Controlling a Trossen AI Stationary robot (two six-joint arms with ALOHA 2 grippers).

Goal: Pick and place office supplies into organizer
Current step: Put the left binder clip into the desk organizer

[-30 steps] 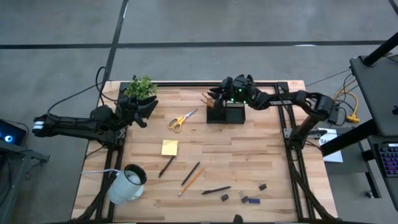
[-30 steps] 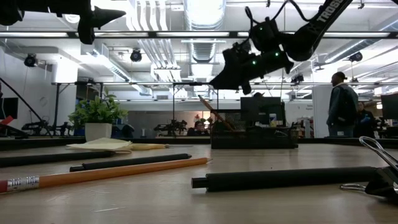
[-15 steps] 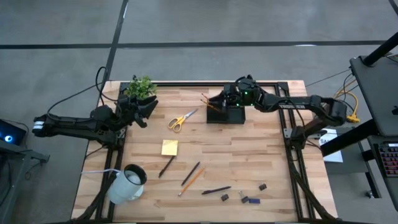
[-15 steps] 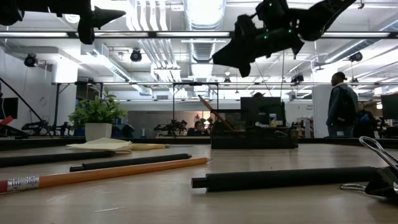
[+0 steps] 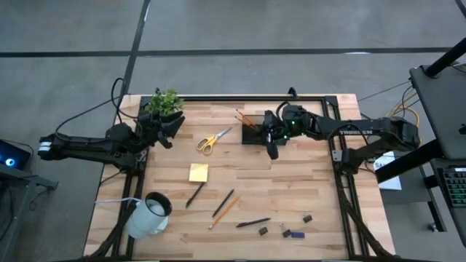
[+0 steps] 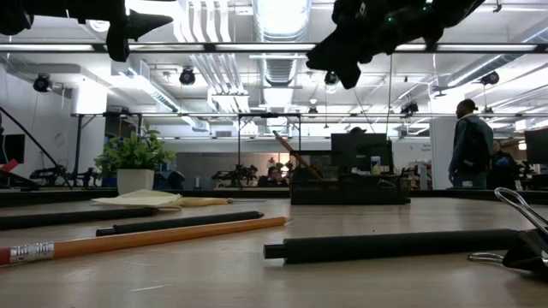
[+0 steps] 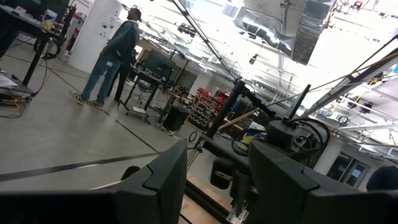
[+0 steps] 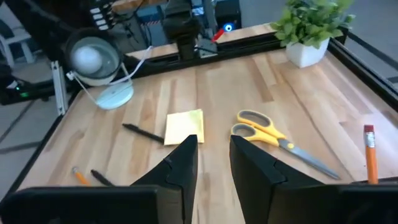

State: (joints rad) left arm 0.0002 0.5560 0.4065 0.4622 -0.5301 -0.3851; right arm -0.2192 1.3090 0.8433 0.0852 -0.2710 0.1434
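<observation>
Organizer (image 5: 256,133) sits directly under the right claw (image 5: 272,148), whose fingers stand apart, empty.

Scissors (image 5: 212,139) lie between plant (image 5: 164,102) and organizer (image 5: 256,131).

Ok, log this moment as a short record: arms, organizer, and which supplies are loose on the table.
right gripper: open, empty, above the table at the organizer's near edge
left gripper: parked beside the plant, jaws apart in its wrist view
organizer: at the far edge of the table, orange pencils sticking out of it
scissors: loose, left of the organizer
sticky-note pad: loose, mid-table
pencil: loose, beside a dark pen
other pens: loose, near edge
small dark bits: loose, near right corner
desk lamp: near left corner
</observation>
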